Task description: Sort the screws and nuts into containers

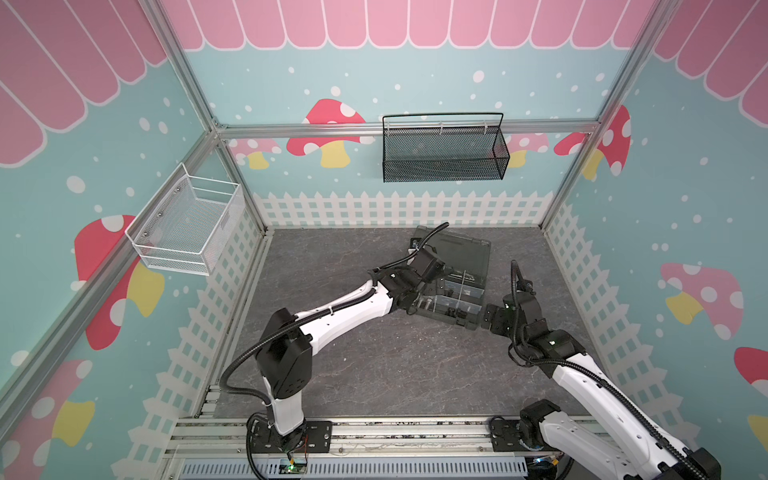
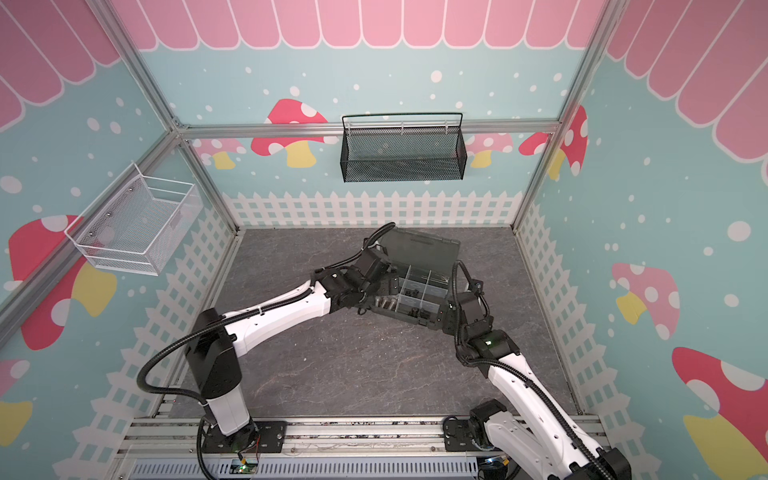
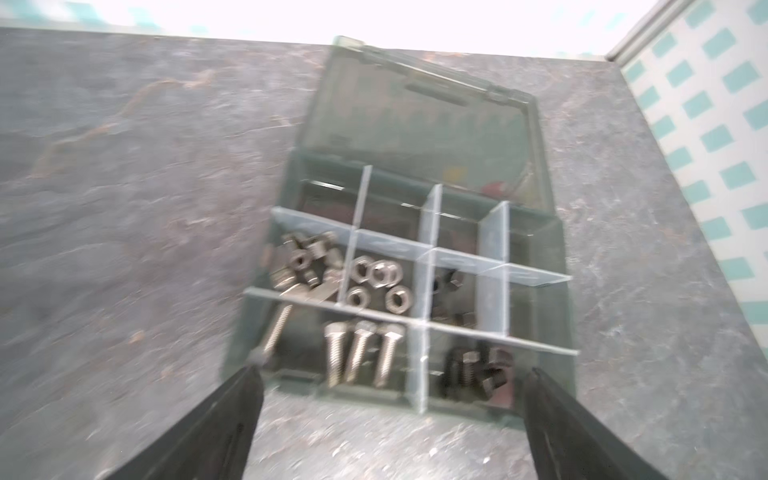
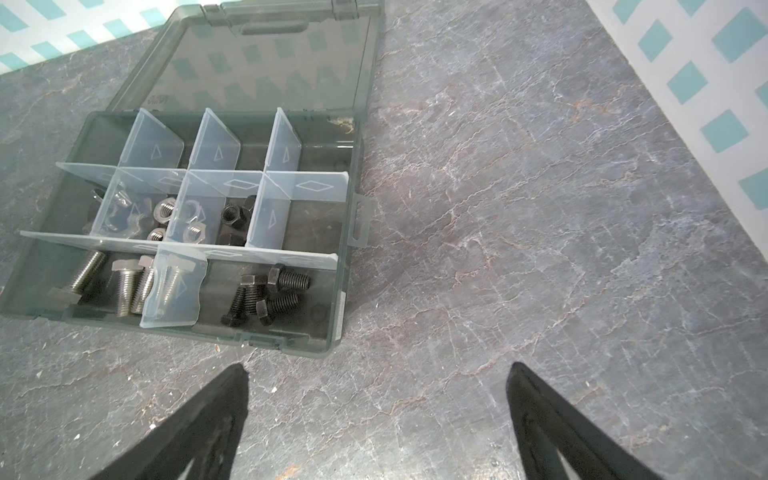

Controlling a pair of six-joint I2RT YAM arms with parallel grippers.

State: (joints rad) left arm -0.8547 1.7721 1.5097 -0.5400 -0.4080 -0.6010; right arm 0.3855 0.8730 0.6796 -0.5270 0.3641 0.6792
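Bare grey marbled tabletop (image 4: 540, 208) surrounds the dark grey plastic organiser box (image 4: 291, 338), its near edge under the wide-spread, empty left gripper (image 3: 395, 370), with the right gripper (image 4: 377, 366) equally wide alongside.

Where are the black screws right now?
In the right wrist view, the black screws lie in the organiser box, nearest row, right-hand compartment, beside the silver screws.

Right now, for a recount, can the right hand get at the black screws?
Probably yes: the right hand is open beside the box, lid open, black screws uncovered at its near corner.
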